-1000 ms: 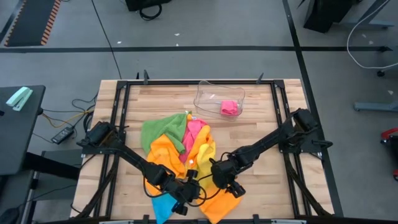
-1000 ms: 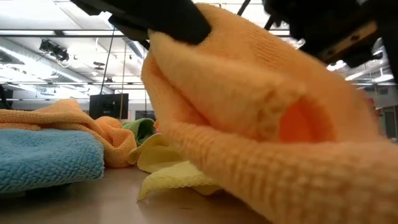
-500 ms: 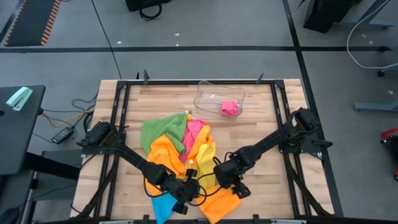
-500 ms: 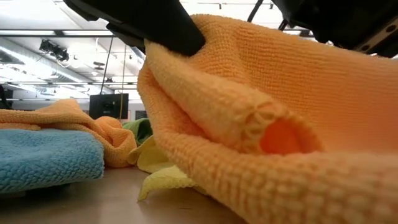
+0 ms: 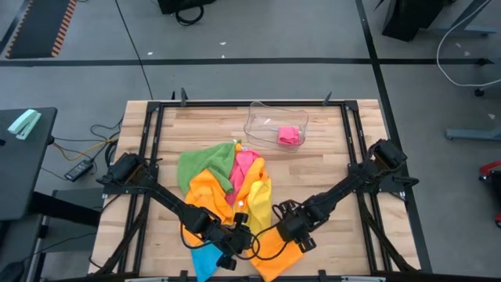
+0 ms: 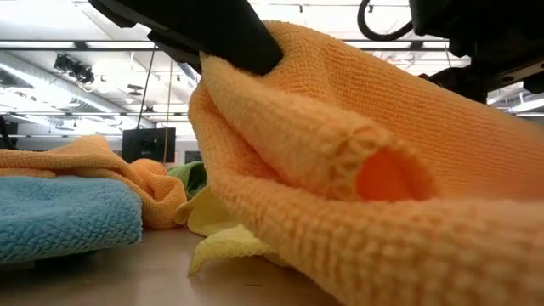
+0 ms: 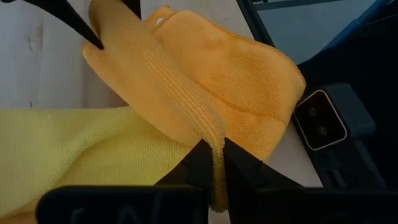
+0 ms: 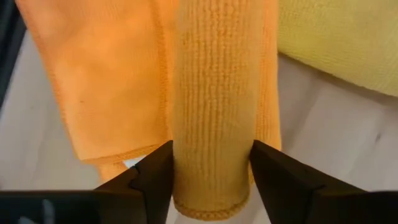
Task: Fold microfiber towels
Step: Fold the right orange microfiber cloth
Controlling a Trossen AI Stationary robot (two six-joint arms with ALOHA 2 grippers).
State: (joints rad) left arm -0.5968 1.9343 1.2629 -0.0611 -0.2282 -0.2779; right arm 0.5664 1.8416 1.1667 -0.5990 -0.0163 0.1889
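Note:
An orange towel (image 5: 275, 249) lies near the table's front edge, and both grippers are on it. My left gripper (image 5: 243, 244) is shut on its left part; my right gripper (image 5: 294, 230) is closed on a raised fold at its right. In the low view the towel (image 6: 357, 170) hangs as a thick hump between them. Behind it lies a heap of towels: green (image 5: 203, 166), pink (image 5: 246, 164), a second orange one (image 5: 213, 196) and yellow (image 5: 260, 200). A blue towel (image 5: 205, 258) rests flat at the front left. My left gripper pinches a thin ridge of the orange towel (image 7: 213, 144) between its two fingers, slanting down at it from the table's left. The cloth rises off the table to the fingers and spreads out beyond them. One layer or several, I cannot tell. My right gripper pinches a rounded, rolled-over fold of the orange towel (image 8: 212, 112) between its two fingers (image 8: 153, 174), which point steeply down and lie across the fold. The fold's hemmed end (image 8: 211, 208) sits between the fingers. The rest of the towel lies on the table.
A clear plastic tray (image 5: 264, 117) stands at the far middle with a folded pink towel (image 5: 290, 135) in it. Bare wood shows at the table's right (image 5: 329, 157) and far left. The low camera (image 7: 320, 119) sits at the front edge.
My right gripper has gone toward the table's right edge and a little toward the near edge, and has tipped to point more steeply down. The orange towel's raised hump has been drawn out wider between the two grippers.

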